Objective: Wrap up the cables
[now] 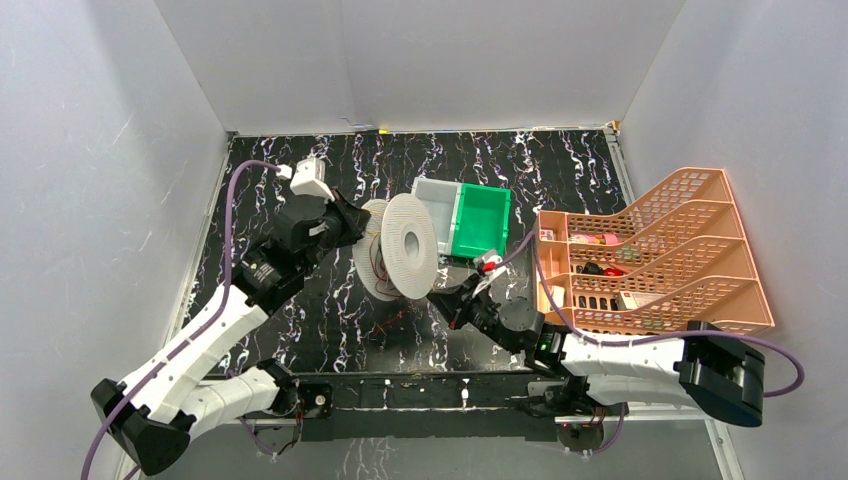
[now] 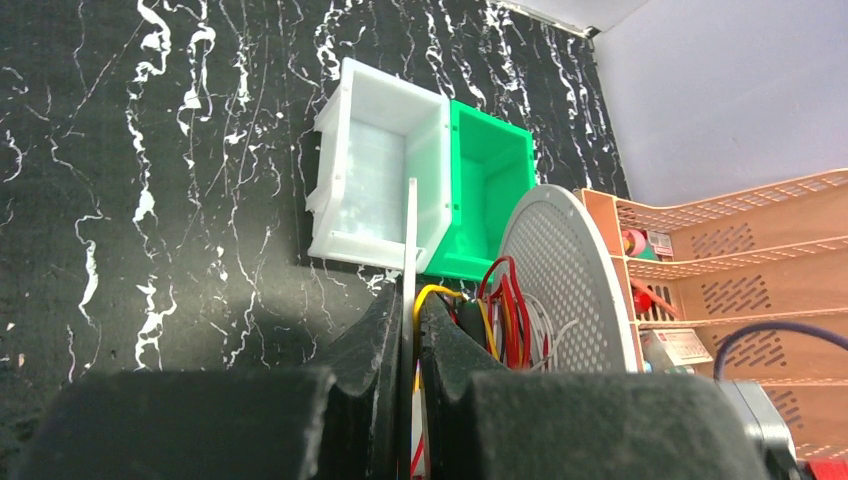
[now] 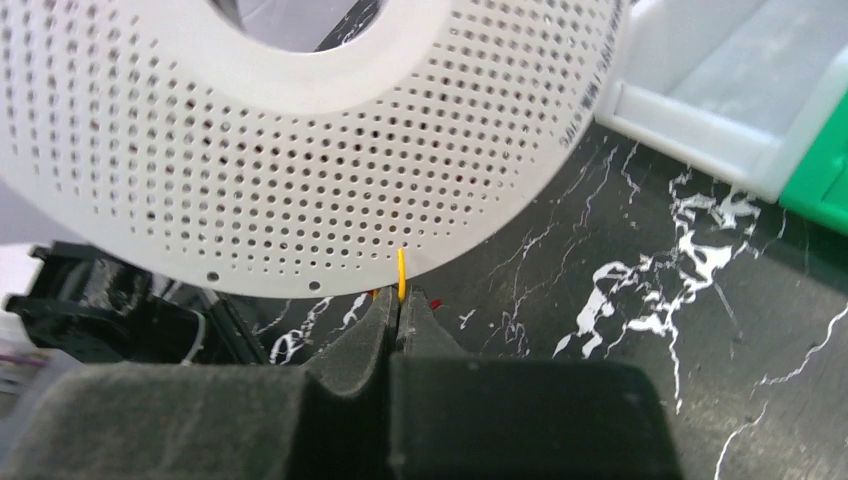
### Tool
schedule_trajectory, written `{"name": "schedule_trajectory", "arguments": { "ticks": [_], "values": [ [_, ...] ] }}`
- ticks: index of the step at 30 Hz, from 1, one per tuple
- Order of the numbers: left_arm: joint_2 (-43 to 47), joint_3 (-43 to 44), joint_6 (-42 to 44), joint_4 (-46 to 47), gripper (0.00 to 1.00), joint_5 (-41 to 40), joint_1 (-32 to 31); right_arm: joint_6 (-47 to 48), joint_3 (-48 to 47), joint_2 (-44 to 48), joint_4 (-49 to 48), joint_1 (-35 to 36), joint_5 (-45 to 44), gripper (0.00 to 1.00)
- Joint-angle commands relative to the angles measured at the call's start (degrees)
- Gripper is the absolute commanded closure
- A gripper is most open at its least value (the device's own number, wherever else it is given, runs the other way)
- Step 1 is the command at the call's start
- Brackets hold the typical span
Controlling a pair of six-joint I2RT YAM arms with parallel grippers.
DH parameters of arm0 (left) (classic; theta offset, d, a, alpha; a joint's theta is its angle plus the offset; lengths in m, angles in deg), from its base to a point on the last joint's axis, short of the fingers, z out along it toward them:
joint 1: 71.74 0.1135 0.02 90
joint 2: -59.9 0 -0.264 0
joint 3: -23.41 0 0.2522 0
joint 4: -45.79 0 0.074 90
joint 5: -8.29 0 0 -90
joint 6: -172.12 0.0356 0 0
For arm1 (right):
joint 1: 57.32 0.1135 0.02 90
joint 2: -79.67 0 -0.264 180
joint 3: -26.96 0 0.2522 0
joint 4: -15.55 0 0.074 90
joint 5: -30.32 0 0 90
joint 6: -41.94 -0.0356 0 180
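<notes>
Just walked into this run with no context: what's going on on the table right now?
Cable wrapping is under way. The left arm's fingers are shut on the rim of one flange of the white spool, which is held up above the table. The right arm's fingers pinch a yellow cable just below the spool's other flange. Red and yellow cables already sit between the flanges.

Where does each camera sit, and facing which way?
Top external: above, behind the bases, looking down at the table; left arm, right arm show.
Left wrist: faces the white bin and green bin; left pincer clamps the spool rim.
Right wrist: faces the spool's flange; right pincer pinches a yellow cable.
All share the spool.
</notes>
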State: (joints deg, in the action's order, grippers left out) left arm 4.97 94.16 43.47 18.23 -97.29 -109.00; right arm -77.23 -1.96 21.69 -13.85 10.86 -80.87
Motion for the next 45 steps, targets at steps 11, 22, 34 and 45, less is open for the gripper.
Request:
{"name": "schedule_trajectory", "arguments": {
  "ticks": [11, 22, 34, 45],
  "values": [
    [-6.4, 10.7, -3.1, -3.3, 1.00, -11.9, 0.1, 34.2, 0.3, -2.8, -16.0, 9.3, -3.9, 1.00],
    [-13.9, 15.1, 0.2, -2.4, 1.00, -13.2, 0.3, 54.5, -5.2, -12.8, -21.0, 15.7, -9.7, 1.00],
    [-14.9, 11.8, -0.7, -0.9, 1.00, -10.4, 0.3, 63.1, -17.1, -25.0, -31.2, 17.6, -26.2, 1.00],
    [-11.4, 3.3, -2.4, -0.3, 1.00, -6.0, 0.2, 72.1, -30.4, -39.4, -43.0, 17.6, -39.0, 1.00]
  ]
}}
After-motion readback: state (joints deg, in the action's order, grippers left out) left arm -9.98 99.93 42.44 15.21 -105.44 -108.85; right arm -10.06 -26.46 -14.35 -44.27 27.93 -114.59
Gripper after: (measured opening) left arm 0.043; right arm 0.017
